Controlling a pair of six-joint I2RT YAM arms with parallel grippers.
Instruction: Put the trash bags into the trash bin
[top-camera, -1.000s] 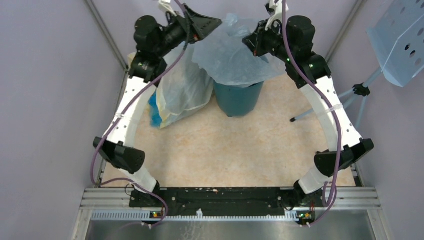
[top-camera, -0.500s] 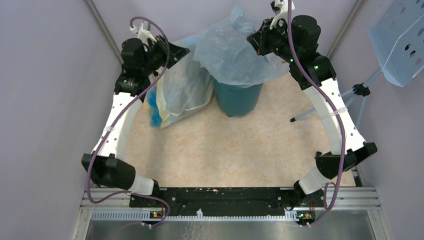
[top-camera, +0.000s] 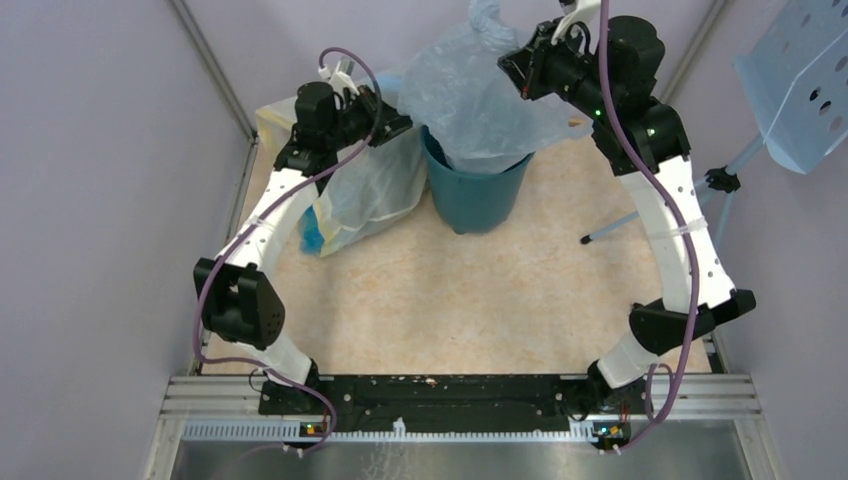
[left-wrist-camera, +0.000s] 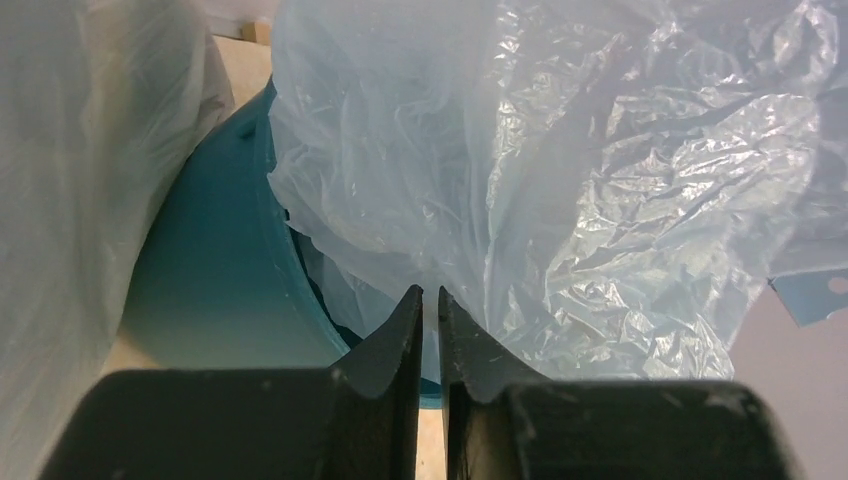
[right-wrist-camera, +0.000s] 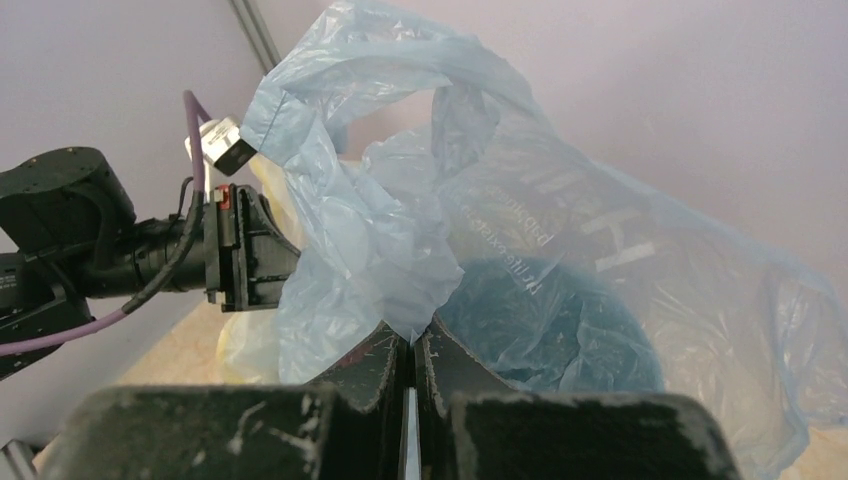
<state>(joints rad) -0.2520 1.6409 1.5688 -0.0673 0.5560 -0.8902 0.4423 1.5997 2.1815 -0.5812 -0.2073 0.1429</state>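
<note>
The trash bag (top-camera: 470, 90), thin crinkly pale-blue film, hangs above and partly inside the dark teal trash bin (top-camera: 475, 195). My right gripper (top-camera: 512, 70) is high over the bin's far right side, shut on a bunched fold of the bag (right-wrist-camera: 380, 220), with the bin (right-wrist-camera: 560, 320) showing through the film below. My left gripper (top-camera: 400, 125) is at the bin's left rim. Its jaws stand nearly together on the bag's lower fold (left-wrist-camera: 560, 150), whose creases run down behind the left gripper (left-wrist-camera: 430, 290). The bin wall (left-wrist-camera: 220, 270) is just left of the tips.
A large yellowish translucent bag (top-camera: 365, 190) with blue items (top-camera: 310, 235) leans against the bin's left side, under my left arm. A light-blue perforated panel (top-camera: 800, 80) on a tripod (top-camera: 720, 180) stands at the right. Purple walls close in on both sides.
My left arm swung down from high up to the bag's left edge at the bin, and its jaws closed. My right gripper lifted the bag, baring the bin's left rim.
</note>
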